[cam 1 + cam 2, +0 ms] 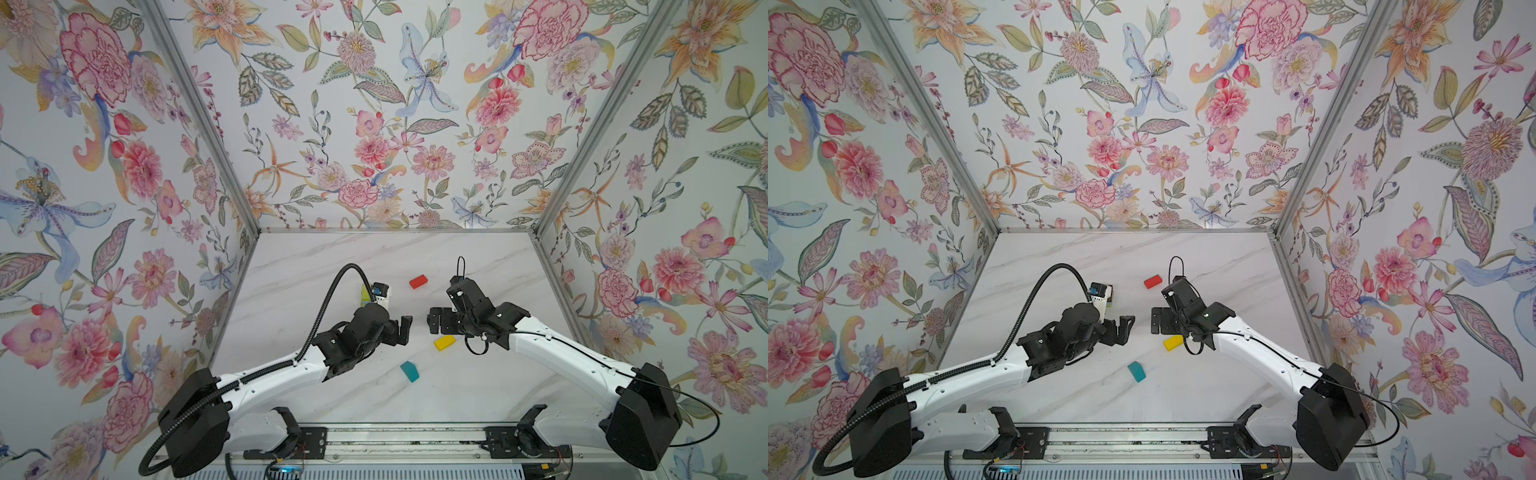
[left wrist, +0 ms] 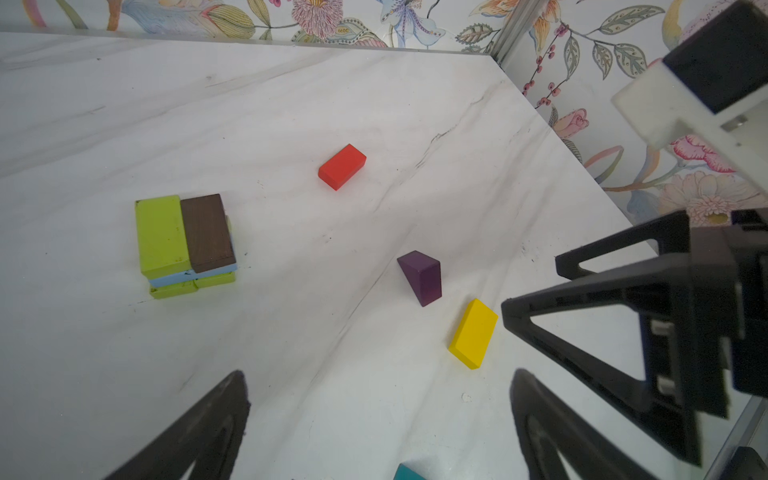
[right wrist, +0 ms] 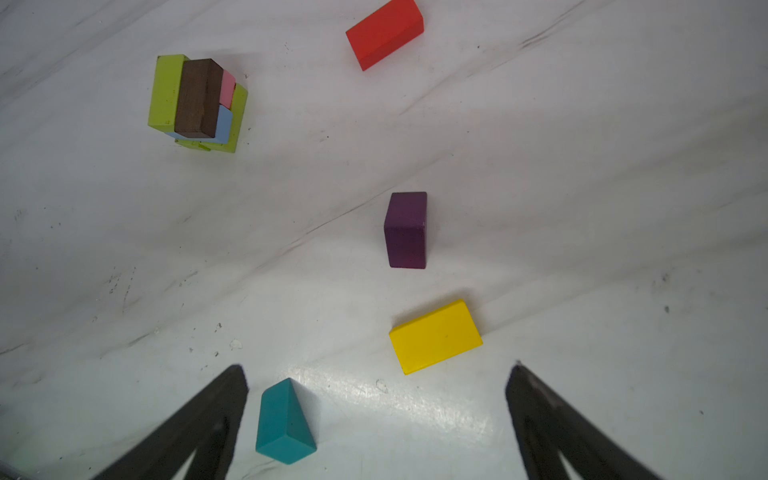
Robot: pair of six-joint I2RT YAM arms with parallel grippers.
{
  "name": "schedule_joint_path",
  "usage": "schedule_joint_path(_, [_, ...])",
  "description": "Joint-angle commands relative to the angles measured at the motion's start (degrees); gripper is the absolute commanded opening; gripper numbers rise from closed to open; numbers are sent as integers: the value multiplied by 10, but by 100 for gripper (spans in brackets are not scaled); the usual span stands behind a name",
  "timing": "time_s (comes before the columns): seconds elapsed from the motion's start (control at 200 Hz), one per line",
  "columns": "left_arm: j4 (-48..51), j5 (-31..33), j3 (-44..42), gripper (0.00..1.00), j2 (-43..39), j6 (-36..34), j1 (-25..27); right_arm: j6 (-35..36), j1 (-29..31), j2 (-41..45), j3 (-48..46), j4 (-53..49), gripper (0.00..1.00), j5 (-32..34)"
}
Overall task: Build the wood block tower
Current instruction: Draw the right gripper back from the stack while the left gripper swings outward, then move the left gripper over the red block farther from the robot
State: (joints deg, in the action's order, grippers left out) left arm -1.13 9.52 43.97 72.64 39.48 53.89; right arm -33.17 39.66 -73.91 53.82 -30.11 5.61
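Note:
The tower (image 2: 187, 241) (image 3: 195, 99) stands three layers high: lime green and brown on top, light blue and pink beneath, lime green at the base. In a top view only its lime edge (image 1: 365, 293) shows behind the left wrist camera. Loose wood blocks lie flat on the table: red (image 1: 418, 281) (image 1: 1153, 281), yellow (image 1: 444, 343) (image 3: 435, 336), teal (image 1: 409, 371) (image 3: 282, 419), and purple (image 2: 420, 276) (image 3: 406, 229), which is hidden in both top views. My left gripper (image 1: 402, 332) (image 2: 379, 382) hangs open and empty. My right gripper (image 1: 438, 322) (image 3: 376, 374) is open above the yellow and teal blocks, holding nothing.
The marble table (image 1: 478, 270) is boxed in by floral walls at the back and both sides, with metal corner posts (image 1: 540, 230). The two grippers face each other closely at mid-table. The arm bases sit on a rail (image 1: 395, 444) at the front edge.

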Motion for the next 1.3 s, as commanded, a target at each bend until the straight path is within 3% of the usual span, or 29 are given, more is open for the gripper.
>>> schedule_joint_path(0.0, [3, 27, 26, 99, 15, 4, 13, 13, -10, 27, -19, 3, 99, -10])
schedule_joint_path(0.781, [36, 73, 85, 99, 85, -72, 16, 33, -107, 52, -53, 1, 99, -18])
schedule_joint_path(1.296, [39, 56, 166, 98, 203, -113, 15, 38, -146, 80, -80, 1, 99, -33])
